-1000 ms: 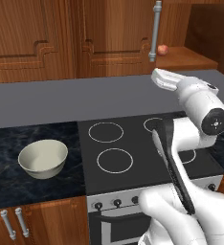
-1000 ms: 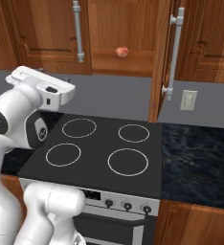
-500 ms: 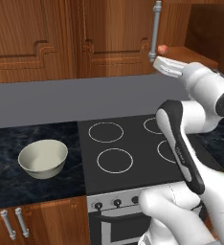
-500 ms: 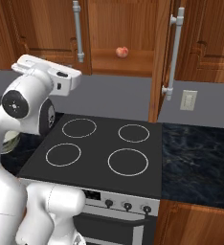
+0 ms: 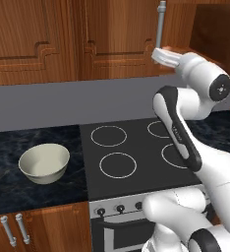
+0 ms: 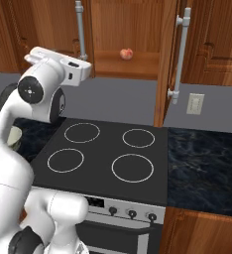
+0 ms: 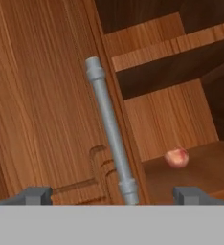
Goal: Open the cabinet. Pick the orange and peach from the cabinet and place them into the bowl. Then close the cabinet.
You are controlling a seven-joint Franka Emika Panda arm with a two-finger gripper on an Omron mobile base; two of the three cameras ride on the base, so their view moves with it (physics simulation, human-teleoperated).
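Observation:
The cabinet (image 6: 125, 22) has its right door (image 6: 165, 64) swung open, and its left door (image 7: 42, 105) beside the opening looks shut. The peach (image 6: 126, 53), pinkish-red, lies on the shelf inside (image 7: 176, 157). The orange is out of view. My gripper (image 5: 158, 55) is open and empty, raised in front of the left door's silver bar handle (image 7: 109, 134), which stands between my fingertips (image 7: 35, 195) in the hand view, some way off. The peach is further in and to the right. The cream-white bowl (image 5: 44, 162) sits on the dark counter left of the stove.
A black stove top (image 5: 136, 147) with four burner rings lies below the arm. Dark marble counter (image 6: 207, 163) runs on both sides. Handleless wall cabinets (image 5: 33, 39) hang to the left. A wall outlet (image 6: 195, 103) is on the grey backsplash.
The arm has lifted the hand from above the stove up toward the cabinet's left door handle. The jaws stay open.

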